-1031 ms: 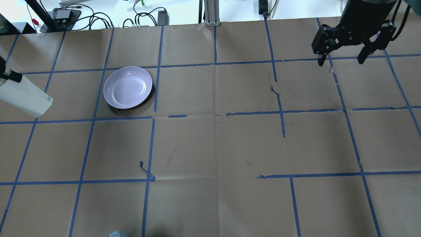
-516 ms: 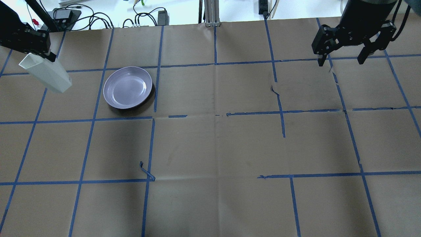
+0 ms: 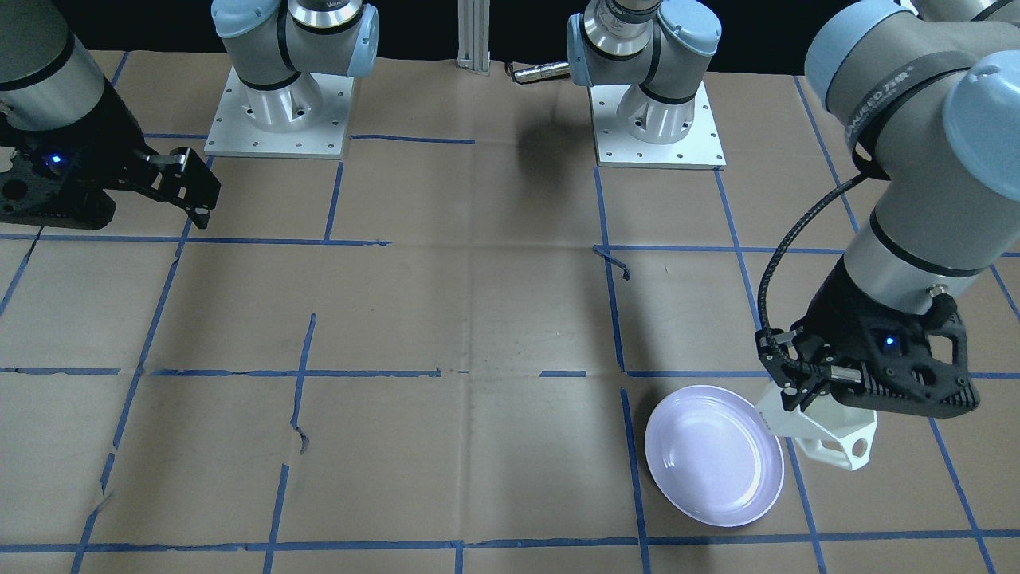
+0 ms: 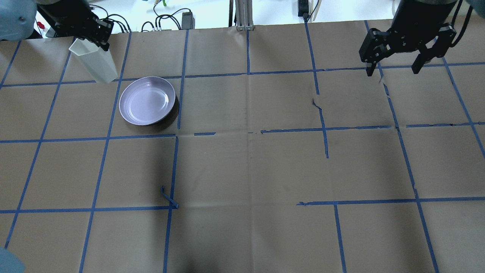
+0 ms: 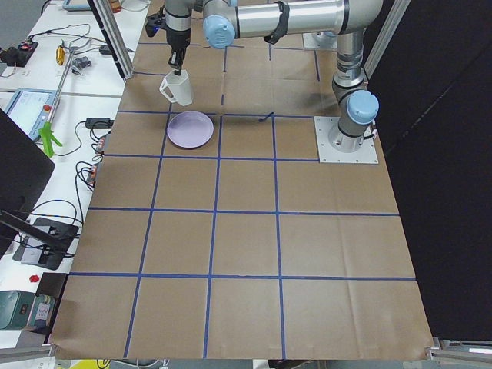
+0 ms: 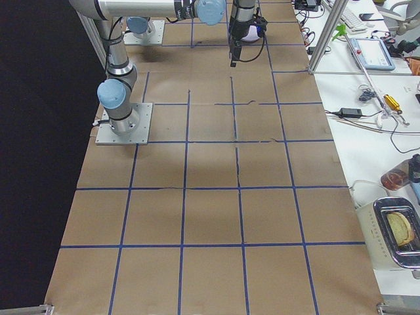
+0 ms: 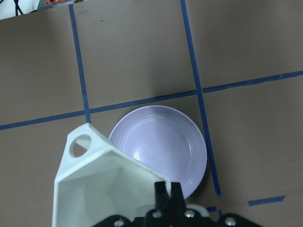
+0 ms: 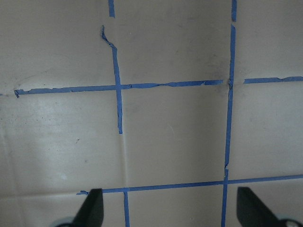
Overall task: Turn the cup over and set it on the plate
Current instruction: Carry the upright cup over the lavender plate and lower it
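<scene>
Paper, brown and ruled into squares with blue tape [image 4: 280,71], covers the table [image 4: 242,170]. On my overhead feed the left arm [image 3: 916,159] reaches out to the far left part of the table, and the right arm [image 3: 48,80] hangs over the far right part, well apart from everything else.

On the left side, toward the far edge, I see the plate [image 4: 147,101] lying flat on the paper inside one tape square, right way up and with nothing on it.

I have the cup [image 4: 94,62] in the air, clear of the paper, close to the plate's far left edge. Its mouth faces up toward the wrist camera, slightly tilted, and its handle [image 7: 88,129] points away from the plate. I cannot tell whether any part of it is directly above the plate's rim.

My left gripper [image 7: 165,194] points down and is pinched tight on one wall of the cup at the rim, one finger inside and one outside. My right gripper [image 4: 394,70] also points down, its fingers spread wide with only bare paper between them.
</scene>
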Robot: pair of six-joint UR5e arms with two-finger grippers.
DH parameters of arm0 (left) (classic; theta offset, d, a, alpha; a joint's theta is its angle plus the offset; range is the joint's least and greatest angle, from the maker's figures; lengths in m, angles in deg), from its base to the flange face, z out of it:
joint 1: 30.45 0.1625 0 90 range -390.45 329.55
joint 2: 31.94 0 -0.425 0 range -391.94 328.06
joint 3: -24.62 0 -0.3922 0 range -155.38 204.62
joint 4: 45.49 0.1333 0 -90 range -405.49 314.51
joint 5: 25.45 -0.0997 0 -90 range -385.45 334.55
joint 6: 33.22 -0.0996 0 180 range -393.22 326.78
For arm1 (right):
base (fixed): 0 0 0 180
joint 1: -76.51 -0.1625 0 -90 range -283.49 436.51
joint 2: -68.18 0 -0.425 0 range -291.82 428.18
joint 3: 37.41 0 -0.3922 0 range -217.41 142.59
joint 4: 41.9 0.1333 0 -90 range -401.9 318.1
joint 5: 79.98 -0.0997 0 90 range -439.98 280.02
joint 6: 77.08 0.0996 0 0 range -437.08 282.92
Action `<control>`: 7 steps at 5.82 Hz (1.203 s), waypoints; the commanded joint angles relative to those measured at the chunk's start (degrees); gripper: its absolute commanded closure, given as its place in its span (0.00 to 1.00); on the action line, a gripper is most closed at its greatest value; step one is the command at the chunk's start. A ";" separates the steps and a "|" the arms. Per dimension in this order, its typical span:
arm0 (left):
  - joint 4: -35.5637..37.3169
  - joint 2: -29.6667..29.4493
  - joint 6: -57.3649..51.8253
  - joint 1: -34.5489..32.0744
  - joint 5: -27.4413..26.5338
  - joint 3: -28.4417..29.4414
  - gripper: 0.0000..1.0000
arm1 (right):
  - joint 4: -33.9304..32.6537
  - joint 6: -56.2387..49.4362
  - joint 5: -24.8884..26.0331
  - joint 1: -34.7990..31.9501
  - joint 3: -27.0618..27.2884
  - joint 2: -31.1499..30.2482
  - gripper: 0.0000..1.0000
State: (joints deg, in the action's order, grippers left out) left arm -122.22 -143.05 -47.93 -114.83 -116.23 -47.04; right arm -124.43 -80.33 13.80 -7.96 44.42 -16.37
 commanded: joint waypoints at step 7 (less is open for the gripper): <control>22.13 -6.92 0.56 -0.78 -0.18 -17.36 1.00 | 0.00 0.00 0.00 0.00 0.00 0.00 0.00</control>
State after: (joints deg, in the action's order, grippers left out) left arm -102.19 -149.51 -47.12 -115.56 -116.35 -63.36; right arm -124.43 -80.33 13.80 -7.96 44.41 -16.37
